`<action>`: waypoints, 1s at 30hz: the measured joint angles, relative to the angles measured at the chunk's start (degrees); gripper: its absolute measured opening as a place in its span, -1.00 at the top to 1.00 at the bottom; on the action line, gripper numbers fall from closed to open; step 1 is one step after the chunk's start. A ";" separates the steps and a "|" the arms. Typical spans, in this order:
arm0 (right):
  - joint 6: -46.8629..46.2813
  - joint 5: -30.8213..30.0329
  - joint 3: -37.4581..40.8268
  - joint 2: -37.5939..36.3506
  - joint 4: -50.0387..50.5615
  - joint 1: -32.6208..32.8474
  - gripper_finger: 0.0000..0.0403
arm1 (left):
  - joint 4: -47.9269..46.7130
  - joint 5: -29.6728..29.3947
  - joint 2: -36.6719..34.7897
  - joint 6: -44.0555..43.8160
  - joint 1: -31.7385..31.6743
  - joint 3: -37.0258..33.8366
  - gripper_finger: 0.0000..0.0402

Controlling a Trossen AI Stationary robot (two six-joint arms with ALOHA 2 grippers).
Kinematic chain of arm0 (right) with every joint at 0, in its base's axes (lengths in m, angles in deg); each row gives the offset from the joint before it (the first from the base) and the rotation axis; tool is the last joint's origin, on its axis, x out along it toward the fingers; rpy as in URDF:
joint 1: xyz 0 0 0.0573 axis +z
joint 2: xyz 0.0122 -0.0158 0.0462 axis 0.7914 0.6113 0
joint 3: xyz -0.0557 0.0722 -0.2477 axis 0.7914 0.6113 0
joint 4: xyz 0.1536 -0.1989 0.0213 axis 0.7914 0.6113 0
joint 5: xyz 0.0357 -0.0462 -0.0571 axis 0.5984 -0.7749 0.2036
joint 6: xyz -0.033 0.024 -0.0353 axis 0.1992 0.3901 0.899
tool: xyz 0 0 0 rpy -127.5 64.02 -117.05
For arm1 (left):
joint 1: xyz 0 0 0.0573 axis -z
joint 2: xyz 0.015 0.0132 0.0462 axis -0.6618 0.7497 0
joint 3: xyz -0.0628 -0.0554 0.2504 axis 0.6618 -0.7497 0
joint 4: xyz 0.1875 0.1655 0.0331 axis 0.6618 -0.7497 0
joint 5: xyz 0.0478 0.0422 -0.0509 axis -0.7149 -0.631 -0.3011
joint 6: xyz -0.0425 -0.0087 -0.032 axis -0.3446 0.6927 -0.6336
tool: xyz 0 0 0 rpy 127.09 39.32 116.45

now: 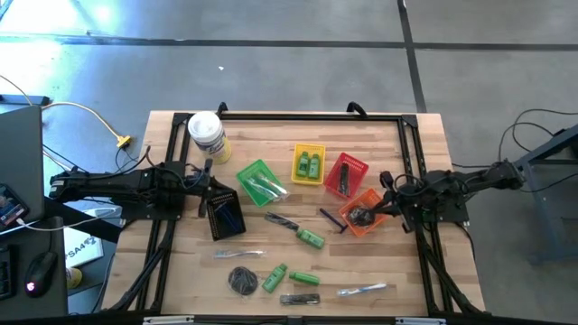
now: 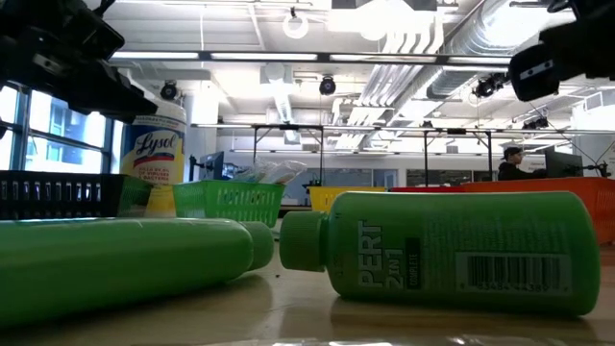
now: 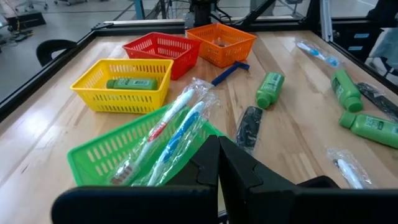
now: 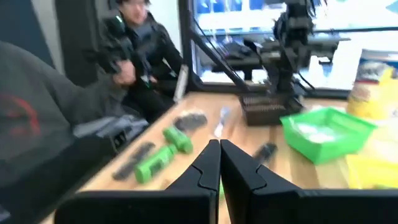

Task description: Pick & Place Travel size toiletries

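Five small mesh baskets sit on the pale wooden surface [image 1: 424, 162] in a grey-floored workshop: green basket [image 1: 256, 181] holding clear-wrapped toothbrushes [image 3: 168, 134], yellow basket [image 1: 309, 164] holding green bottles [image 1: 310, 164], red [image 1: 346, 175], orange [image 1: 366, 213], black [image 1: 225, 215]. More travel size toiletries [image 1: 298, 262] lie scattered in front. Left gripper [image 1: 204, 181] and right gripper [image 1: 391, 188] hover with jaws closed, empty.

Bare wood right of orange basket [image 1: 370, 213]; green bottles [image 1: 274, 277], wrapped pieces crowding front, seemingly

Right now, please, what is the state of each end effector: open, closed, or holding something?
Left end effector: closed, holding nothing, near the green basket.
Right end effector: closed, holding nothing, by the orange basket.
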 joint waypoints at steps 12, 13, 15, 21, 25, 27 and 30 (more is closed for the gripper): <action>0.95 -1.52 0.51 -7.39 8.47 -2.02 0.99 | -0.02 1.15 0.00 0.03 0.00 0.00 1.00; 0.82 -1.19 0.72 -7.35 8.10 -2.31 0.99 | 0.00 1.20 0.00 0.07 0.00 -0.02 1.00; 0.11 -0.53 1.80 -6.91 6.72 -2.92 0.99 | 0.00 1.24 0.00 0.32 0.00 -0.02 1.00; -2.84 0.43 3.27 -7.36 5.79 -4.54 0.99 | 0.17 1.27 0.00 0.46 0.00 -0.04 1.00; -1.75 1.38 3.32 -7.37 4.16 -4.54 0.99 | 0.22 2.53 0.00 -0.54 0.00 -0.04 1.00; -1.45 1.28 3.32 -7.37 4.13 -4.60 0.99 | 0.24 2.89 0.00 -1.35 0.00 -0.04 1.00; -1.27 1.37 3.32 -7.37 4.13 -4.58 0.99 | 0.24 2.95 0.00 -1.49 0.00 -0.04 1.00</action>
